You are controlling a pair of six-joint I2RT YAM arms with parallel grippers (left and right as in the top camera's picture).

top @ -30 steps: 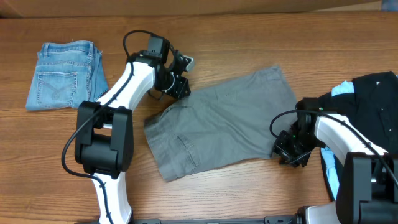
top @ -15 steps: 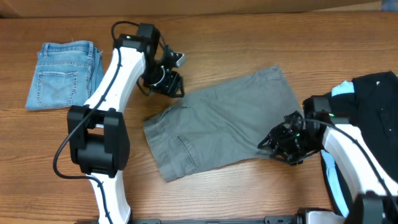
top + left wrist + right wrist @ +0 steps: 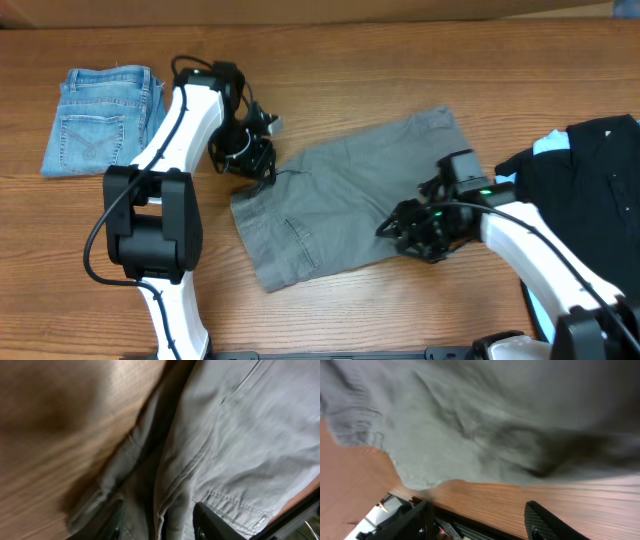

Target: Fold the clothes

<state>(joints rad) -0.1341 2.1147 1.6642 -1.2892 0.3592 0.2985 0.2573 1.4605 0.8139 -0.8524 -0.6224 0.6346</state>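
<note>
1. Overhead view: the shorts [image 3: 340,195] lie flat and slantwise in the middle of the worktop [image 3: 400,60]. The waistband points near left and the hem far right. I judge them already doubled leg on leg.
2. The left gripper [image 3: 262,165] sits at the shorts' far-left corner, a little left of where it was a second ago. Its wrist view shows its fingers [image 3: 210,520] apart, with a cloth edge lying loose between them.
3. The right gripper [image 3: 392,228] has come in from beyond the right corner to hang over the near edge. Its fingers [image 3: 545,522] stand apart over bare wood, with the cloth just ahead.
4. The shorts' outline is much as before, so I judge both arms to be repositioning for the next fold, with nothing held.
5. Folded jeans [image 3: 100,120] lie far left. Dark clothes [image 3: 600,160] lie at right, cut off by the frame. Both wrist views are blurred, and the left fingertips are cropped.
</note>
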